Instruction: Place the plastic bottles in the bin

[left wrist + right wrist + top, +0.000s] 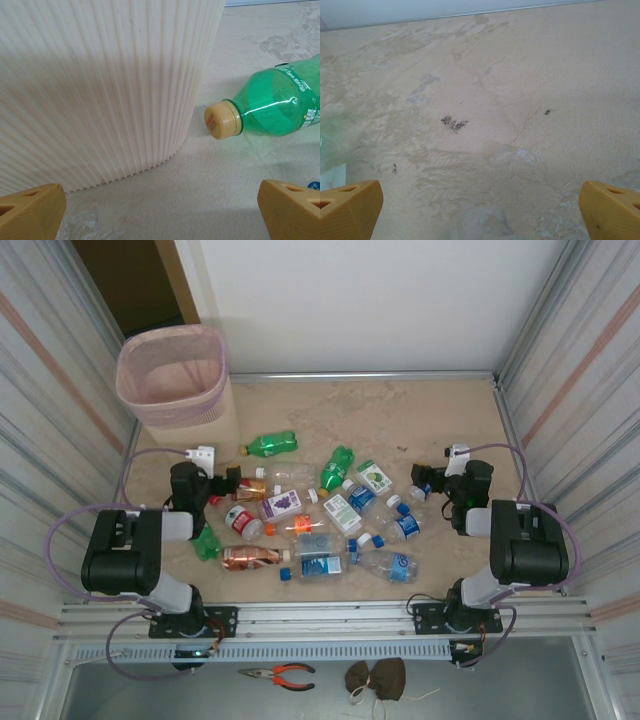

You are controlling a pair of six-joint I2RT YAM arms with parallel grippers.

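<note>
Several crushed plastic bottles lie scattered mid-table between the arms, among them a green one with a yellow cap [270, 445], another green one [337, 466], a coppery one [250, 556] and a clear one with a blue label [320, 565]. The pink mesh bin [172, 375] stands at the far left corner. My left gripper [205, 462] is open and empty, low beside the bin's cream ribbed body [100, 90], with the green bottle [280, 102] ahead to its right. My right gripper [455, 462] is also open and empty, over bare tabletop [485, 125] right of the pile.
Corrugated metal walls [50, 390] close both sides and a white wall [360, 300] closes the back. Orange-handled pliers [280, 674] and a brown cloth [377, 677] lie below the near rail. A blue cap [315, 184] peeks in by the left gripper's right finger.
</note>
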